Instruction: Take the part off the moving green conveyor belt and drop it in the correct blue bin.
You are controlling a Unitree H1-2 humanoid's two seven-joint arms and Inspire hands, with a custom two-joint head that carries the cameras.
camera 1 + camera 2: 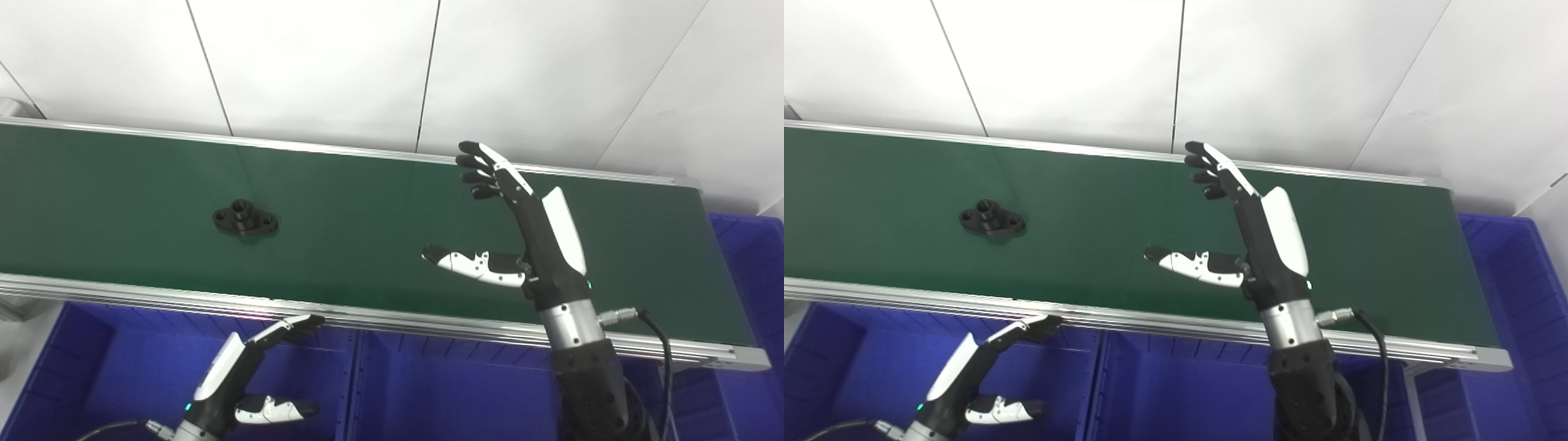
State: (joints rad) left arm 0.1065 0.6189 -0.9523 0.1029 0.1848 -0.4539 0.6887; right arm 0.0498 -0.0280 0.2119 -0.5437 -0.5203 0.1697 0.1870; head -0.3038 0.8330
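Note:
A black flanged part [245, 218] with a raised hub and two side holes lies on the green conveyor belt [367, 208], left of centre; it also shows in the right eye view [992, 220]. My right hand [527, 233] is open above the belt, fingers up and thumb pointing left, well to the right of the part and apart from it. My left hand [251, 373] is open and empty, low in front of the belt's near rail, over a blue bin [153, 367].
Blue bins stand side by side below the belt's front rail [429, 380], and another blue bin [753, 269] sits past the belt's right end. A white panelled wall [392, 67] rises behind the belt. A cable [655, 343] hangs from my right wrist.

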